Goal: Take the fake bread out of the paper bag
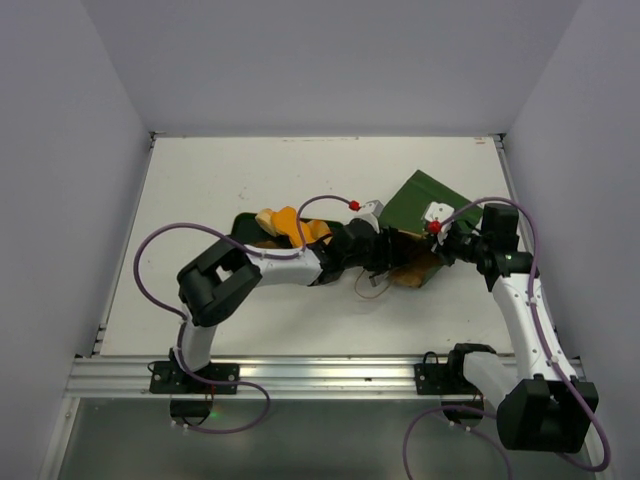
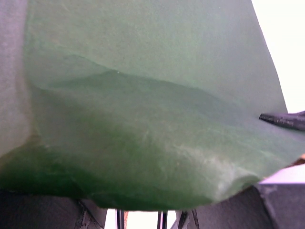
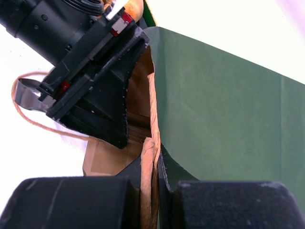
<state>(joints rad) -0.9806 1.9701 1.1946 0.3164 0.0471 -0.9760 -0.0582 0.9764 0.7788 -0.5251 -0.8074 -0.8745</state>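
The paper bag (image 1: 428, 203) lies on its side at the middle right of the table, dark green outside (image 3: 224, 109) and brown inside. My right gripper (image 3: 155, 160) is shut on the bag's rim together with a twisted string handle, holding the mouth up (image 1: 440, 238). My left gripper (image 1: 388, 250) reaches into the mouth, and one black finger (image 3: 107, 105) shows inside. Green paper (image 2: 152, 119) fills the left wrist view and hides those jaws. Tan and orange fake bread pieces (image 1: 282, 221) lie on a dark tray (image 1: 243, 222) to the left. No bread shows inside the bag.
A loose string handle loop (image 1: 370, 287) lies on the table in front of the bag mouth. White walls close in the table on the left, back and right. The left arm stretches across the tray's near side.
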